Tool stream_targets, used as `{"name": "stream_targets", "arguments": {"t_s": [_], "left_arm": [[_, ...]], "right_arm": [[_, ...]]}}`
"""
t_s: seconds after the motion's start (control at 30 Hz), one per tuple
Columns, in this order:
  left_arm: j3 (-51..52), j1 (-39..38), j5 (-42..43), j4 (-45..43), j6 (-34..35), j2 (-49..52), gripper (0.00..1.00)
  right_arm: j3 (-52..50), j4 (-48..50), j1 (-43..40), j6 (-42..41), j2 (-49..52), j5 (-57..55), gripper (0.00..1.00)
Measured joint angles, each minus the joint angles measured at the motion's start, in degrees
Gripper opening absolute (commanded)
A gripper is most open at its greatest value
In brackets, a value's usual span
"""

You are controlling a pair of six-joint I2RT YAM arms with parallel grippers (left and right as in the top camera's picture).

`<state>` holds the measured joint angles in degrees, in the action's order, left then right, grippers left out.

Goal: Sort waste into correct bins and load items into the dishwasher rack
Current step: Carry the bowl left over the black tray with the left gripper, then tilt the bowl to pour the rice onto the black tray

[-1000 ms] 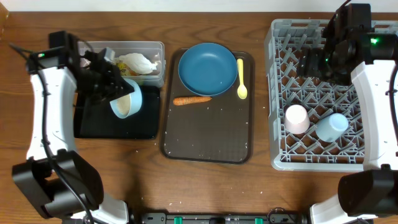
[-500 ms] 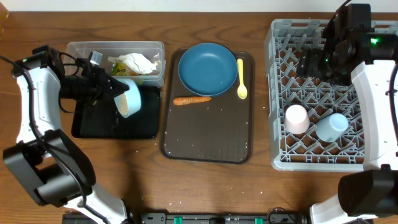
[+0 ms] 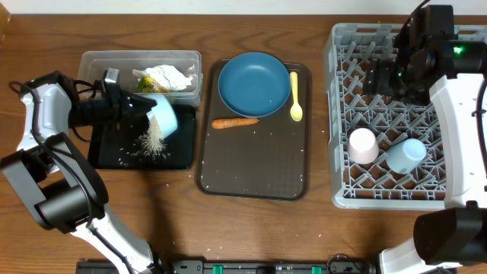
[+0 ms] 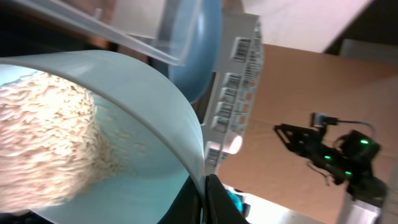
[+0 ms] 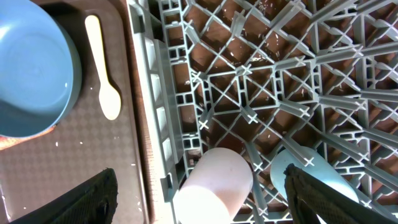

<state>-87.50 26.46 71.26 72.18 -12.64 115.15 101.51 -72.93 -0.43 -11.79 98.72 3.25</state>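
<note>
My left gripper [image 3: 146, 111] is shut on the rim of the pale blue-white bowl [image 3: 163, 116] and holds it tipped over the black tray [image 3: 104, 156]. White rice [image 3: 151, 142] pours from the bowl onto the tray; in the left wrist view the rice [image 4: 43, 143] lies inside the bowl [image 4: 149, 118]. The clear tub [image 3: 95, 59] holds crumpled white paper [image 3: 166, 76]. My right gripper [image 5: 199, 199] is open and empty above the grey rack [image 3: 358, 194], which holds the pink cup [image 3: 362, 144] and the light blue cup [image 3: 405, 154]. The blue plate [image 3: 253, 83], yellow spoon [image 3: 295, 97] and carrot stick [image 3: 234, 122] lie on the brown tray.
The dark brown serving tray [image 3: 255, 164] lies between the bins and the rack. Loose rice grains are scattered on the black tray. In the right wrist view the plate [image 5: 34, 68] and spoon [image 5: 102, 68] show left of the rack [image 5: 249, 74].
My left gripper has tipped the bowl further over the black tray, and rice now pours out and piles on the tray. The left arm swung left. The right arm has not moved.
</note>
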Motion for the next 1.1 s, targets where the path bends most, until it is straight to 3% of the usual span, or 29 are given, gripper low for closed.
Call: {"name": "stream_targets", "arguments": {"t_s": [1.1], "left_arm": [[0.0, 3.6, 16.1, 6.3, -0.7, 0.0, 0.06]], "right_arm": [[0.0, -1.0, 0.0, 0.3, 0.0, 0.0, 0.84]]}}
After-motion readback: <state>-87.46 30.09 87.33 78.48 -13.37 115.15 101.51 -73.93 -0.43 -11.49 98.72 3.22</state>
